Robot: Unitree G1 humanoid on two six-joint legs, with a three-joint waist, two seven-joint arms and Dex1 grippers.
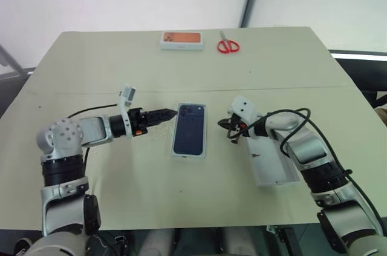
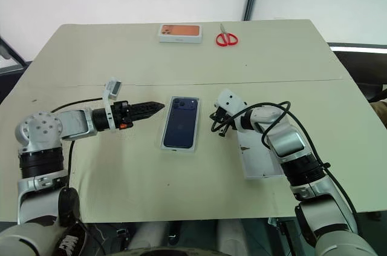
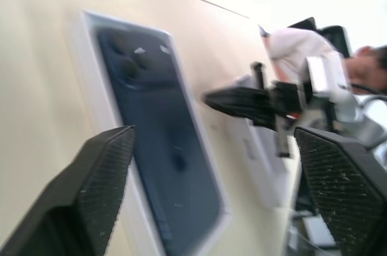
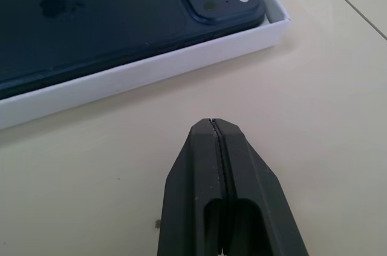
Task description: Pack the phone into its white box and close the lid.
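Note:
The dark navy phone [image 1: 189, 128] lies back up inside the white box [image 1: 175, 147] at the table's middle, its camera bump at the far end. My left gripper [image 1: 171, 112] hovers just left of the box's far end and points at it. In the left wrist view its fingers [image 3: 97, 177] stand wide apart, open and empty. My right gripper [image 4: 212, 124] is shut on nothing, its tip low over the table just right of the box. The lid [image 1: 275, 168], a white shell with its pale inside up, lies to the right, partly under my right forearm.
A small box with an orange top [image 1: 181, 39] and red-handled scissors [image 1: 228, 45] lie near the table's far edge. Black cables loop along both forearms. A seam [image 1: 302, 88] crosses the tabletop beyond the grippers.

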